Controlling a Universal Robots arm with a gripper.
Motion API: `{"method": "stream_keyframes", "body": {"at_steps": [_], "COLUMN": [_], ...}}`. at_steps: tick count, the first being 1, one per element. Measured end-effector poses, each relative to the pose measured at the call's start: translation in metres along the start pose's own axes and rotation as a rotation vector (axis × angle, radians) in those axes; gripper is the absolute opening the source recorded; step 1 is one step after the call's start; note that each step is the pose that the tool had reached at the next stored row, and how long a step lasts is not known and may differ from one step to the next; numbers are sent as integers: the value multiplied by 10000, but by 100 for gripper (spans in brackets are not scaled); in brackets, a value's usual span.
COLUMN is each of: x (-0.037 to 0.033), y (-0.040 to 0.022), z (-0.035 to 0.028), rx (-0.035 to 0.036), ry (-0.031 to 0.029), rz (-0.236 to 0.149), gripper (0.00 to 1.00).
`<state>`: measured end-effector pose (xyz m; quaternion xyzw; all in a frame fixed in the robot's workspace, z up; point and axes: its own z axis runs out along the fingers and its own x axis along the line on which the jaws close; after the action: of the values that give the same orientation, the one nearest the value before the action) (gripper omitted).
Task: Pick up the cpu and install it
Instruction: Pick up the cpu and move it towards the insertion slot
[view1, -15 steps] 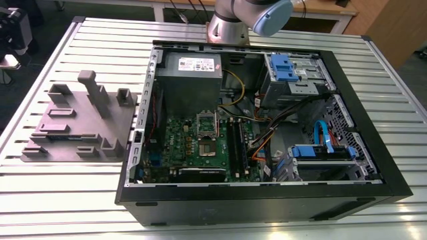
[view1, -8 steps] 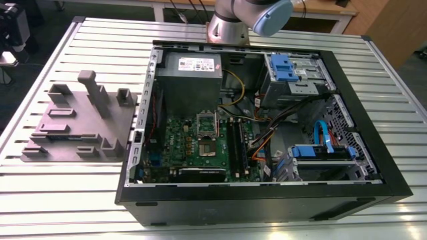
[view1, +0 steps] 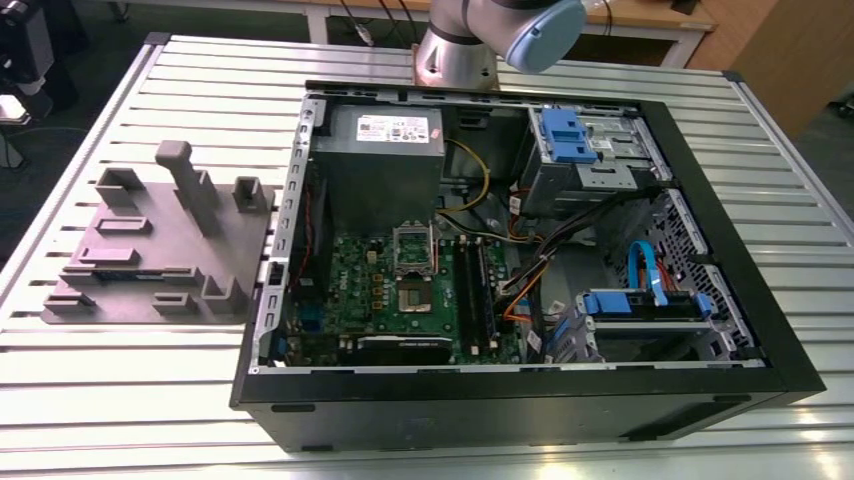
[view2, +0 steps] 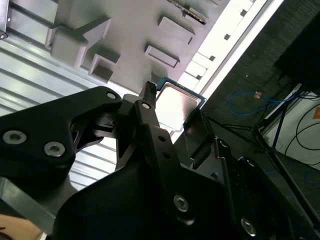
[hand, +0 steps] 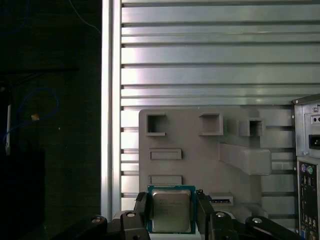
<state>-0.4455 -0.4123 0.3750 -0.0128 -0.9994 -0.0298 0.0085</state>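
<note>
The cpu (hand: 171, 212) is a small square chip with a silver-grey top and a thin greenish rim. It sits between the two black fingers of my gripper (hand: 172, 198), which is shut on its opposite edges. In the second wrist view the cpu (view2: 178, 107) shows the same way inside the gripper (view2: 173, 102). It is held well above the grey fixture plate (hand: 200, 160), near one edge of that plate. In the exterior view the arm (view1: 507, 30) enters at the top, and the motherboard's socket (view1: 415, 292) lies uncovered inside the open computer case (view1: 694, 250).
The fixture plate (view1: 147, 260) with raised blocks and posts lies on the slatted metal table (view1: 107, 380) at the exterior view's left of the case. Inside the case are a power supply (view1: 380, 130), drive cages with blue latches (view1: 574, 135) and loose cables (view1: 534, 260).
</note>
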Motion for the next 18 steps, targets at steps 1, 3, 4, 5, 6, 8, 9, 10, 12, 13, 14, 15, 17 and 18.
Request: {"method": "stream_keyframes", "body": {"at_steps": [1,3,4,5,6,8,9,10,12,13,14,15,17,18], "x": [0,1,1,1,1,2,2,2,2,2,2,2,2,2], "y": [1,2,3,3,4,7,7,7,8,8,8,8,8,8], "z": [-10,-33,-45,-57,-67,-80,-86,-91,-92,-96,-100,-101,-102,-103], "rx": [1,0,1,1,0,0,0,0,0,1,1,1,1,2], "ry": [1,2,2,0,0,-1,-2,-1,-2,-1,-1,0,0,0], "rz": [0,0,0,0,0,0,0,1,0,0,0,0,0,0], "gripper": [47,47,47,47,47,47,47,47,47,47,47,47,47,47]}}
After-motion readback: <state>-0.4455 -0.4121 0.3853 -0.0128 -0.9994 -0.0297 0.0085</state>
